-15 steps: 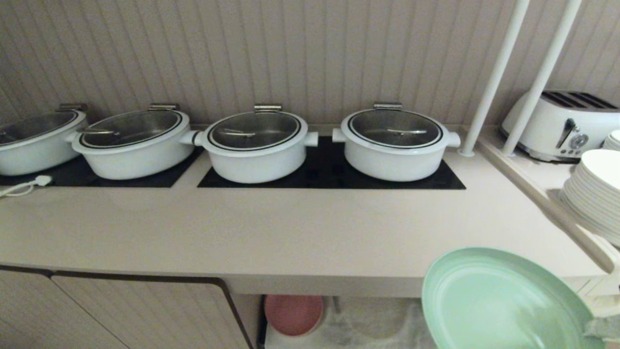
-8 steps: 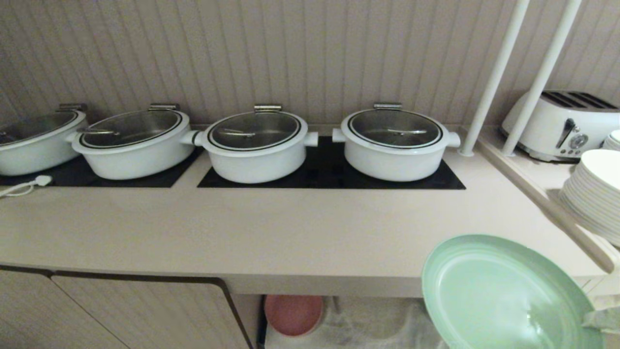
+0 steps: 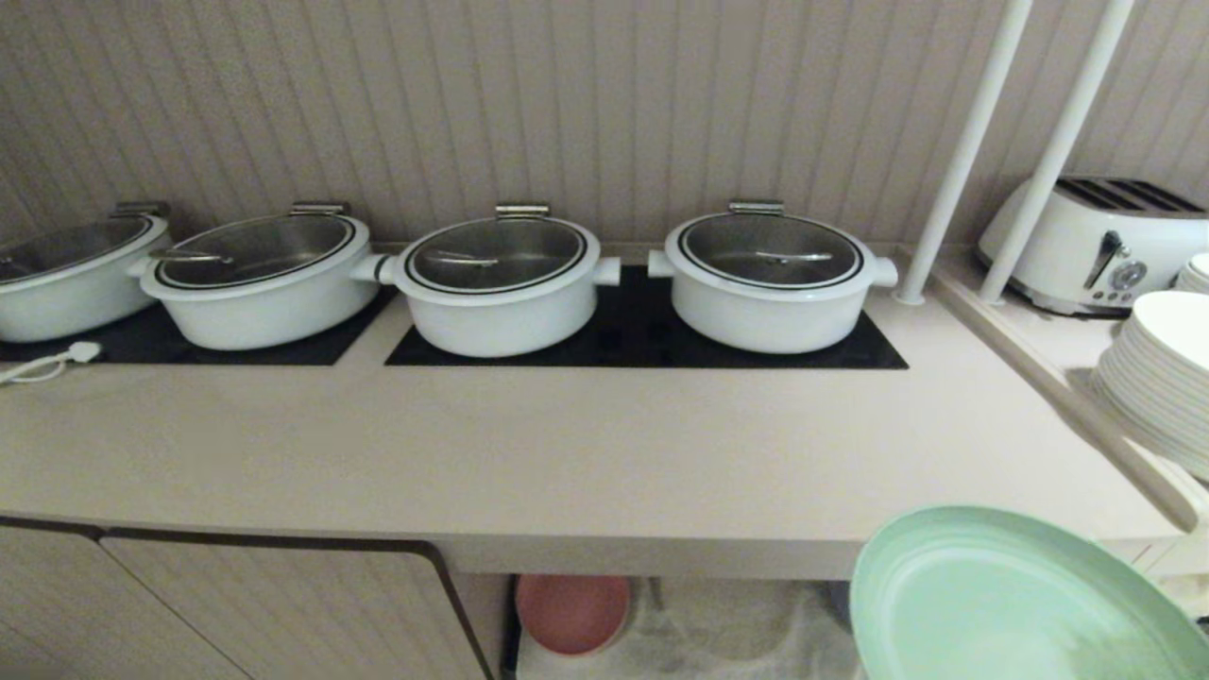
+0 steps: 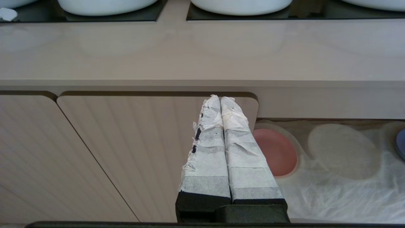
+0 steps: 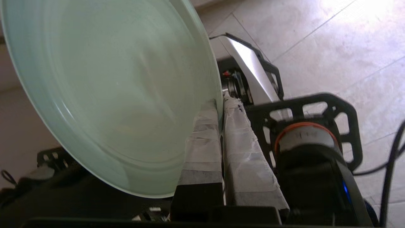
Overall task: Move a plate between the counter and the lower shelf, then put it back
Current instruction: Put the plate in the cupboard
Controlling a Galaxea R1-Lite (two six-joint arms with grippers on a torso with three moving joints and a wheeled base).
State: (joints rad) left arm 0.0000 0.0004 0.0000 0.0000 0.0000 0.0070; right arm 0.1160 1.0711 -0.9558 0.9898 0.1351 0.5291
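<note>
Mint-green plate (image 5: 104, 95) clamped in right claw (image 5: 221, 104); left claw (image 4: 220, 99) together, empty.

Four white pots (image 3: 767, 279) w/ glass lids stand in a row on black hob panels (image 3: 642, 340), at the back near the ribbed wall. A white cable end (image 3: 57, 357) lies at far left, just beside one panel. At right, 2 white poles (image 3: 963, 151), then a white toaster (image 3: 1100, 241) and a stack of white plates (image 3: 1157, 378) on the side top. Below, a pink plate (image 3: 572, 612) lies next to the cabinet door (image 3: 274, 609).
</note>
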